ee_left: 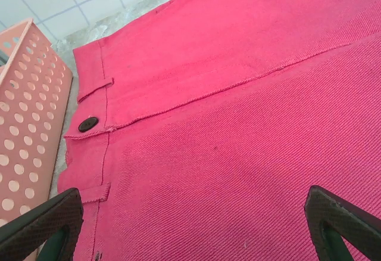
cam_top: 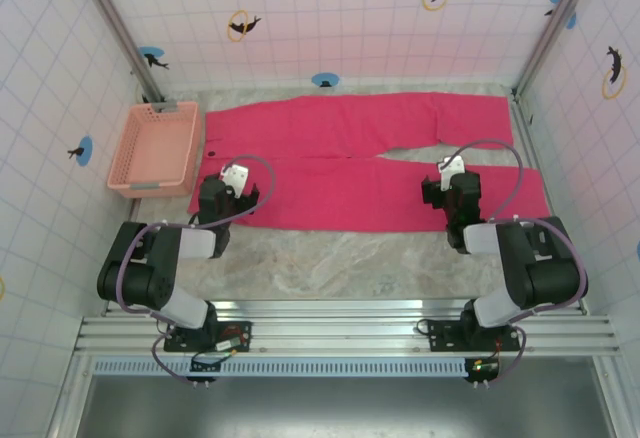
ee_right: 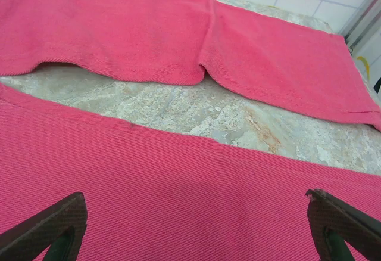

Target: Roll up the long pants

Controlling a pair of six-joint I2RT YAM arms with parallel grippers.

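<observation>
From above, the bright pink-red soft cloth trousers (cam_top: 330,123) lie flat and unrolled across the grey marbled tabletop (cam_top: 350,258), waist beside the pale salmon-pink plastic basket (cam_top: 160,153), legs running right, so I judge the whole roll is left to do; my left pincer (cam_top: 226,190) is poised over the waist end and my right pincer (cam_top: 452,190) over the near leg, both arms bent forward. In my left wrist view, my dark fingertips (ee_left: 44,225) stand wide apart above the waistband (ee_left: 89,103) and its dark button (ee_left: 88,124), holding nothing. In my right wrist view, the fingertips are likewise apart and empty above the near leg.
</observation>
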